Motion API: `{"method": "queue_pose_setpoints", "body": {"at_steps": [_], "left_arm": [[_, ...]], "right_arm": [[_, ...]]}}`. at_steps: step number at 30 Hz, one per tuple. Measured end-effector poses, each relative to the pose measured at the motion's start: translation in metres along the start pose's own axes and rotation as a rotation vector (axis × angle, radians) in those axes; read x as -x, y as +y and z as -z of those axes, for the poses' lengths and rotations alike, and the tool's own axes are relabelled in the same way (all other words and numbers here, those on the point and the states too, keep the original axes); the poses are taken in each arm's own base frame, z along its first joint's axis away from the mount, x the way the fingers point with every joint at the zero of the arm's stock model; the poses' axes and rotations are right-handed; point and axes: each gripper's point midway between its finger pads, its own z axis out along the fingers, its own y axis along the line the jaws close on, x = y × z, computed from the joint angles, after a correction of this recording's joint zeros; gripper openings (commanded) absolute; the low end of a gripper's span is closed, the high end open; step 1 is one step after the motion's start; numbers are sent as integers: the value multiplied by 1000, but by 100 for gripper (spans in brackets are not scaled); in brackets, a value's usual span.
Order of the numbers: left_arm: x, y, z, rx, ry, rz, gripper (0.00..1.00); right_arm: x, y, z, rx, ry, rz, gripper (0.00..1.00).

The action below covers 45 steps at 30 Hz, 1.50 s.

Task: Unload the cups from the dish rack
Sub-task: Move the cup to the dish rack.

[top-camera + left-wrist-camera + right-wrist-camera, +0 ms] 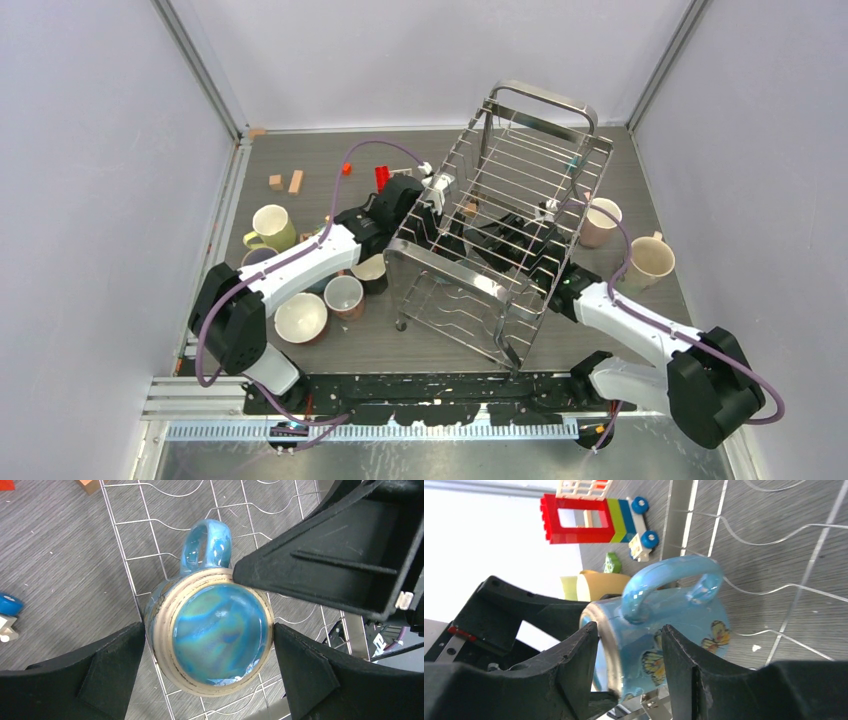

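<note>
Grey wood-grain worktop (60, 570) shows through the wire floor of the dish rack (452, 268). Left fingers (90, 680) spread full width, flanking upside-down blue mug (217, 640) inside the rack, tips level with base both sides; contact unclear. Right fingers (569, 675) partway apart, clamping nothing, one tip at base beside handle. Overhead, mug hidden behind both wrists and wires. At least six cups (300, 317) crowd worktop left of rack, one half under left arm; two cups (650, 263) near its right wall. Rack's near corner close to front edge.
</note>
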Motion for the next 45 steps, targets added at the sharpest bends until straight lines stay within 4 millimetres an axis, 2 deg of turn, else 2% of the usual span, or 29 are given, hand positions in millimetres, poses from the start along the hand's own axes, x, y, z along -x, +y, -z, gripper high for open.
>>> {"method": "queue_pose_setpoints", "body": {"at_steps": [3,9,15,21,27,36,45], "left_arm": [[0,0,0,-1,1,0,100],[-1,-1,-1,-13,7,-16,100],[-3,-6,-7,-53,27,-27,99],[-3,-6,-7,-63,28,-34,100],[-2,-7,-8,-68,29,-48,100],[-2,-5,-8,-55,7,-57,98],[1,-7,-9,-69,-25,-89,87]], "right_arm": [[-6,9,-2,23,33,7,55],[-6,7,-6,9,26,-16,58],[3,8,-6,-4,-22,-77,60],[21,14,1,7,-96,-164,60],[27,1,0,-46,-126,-242,59],[19,-25,-15,-140,-112,-303,58],[24,-17,-21,-108,-126,-393,59]]}}
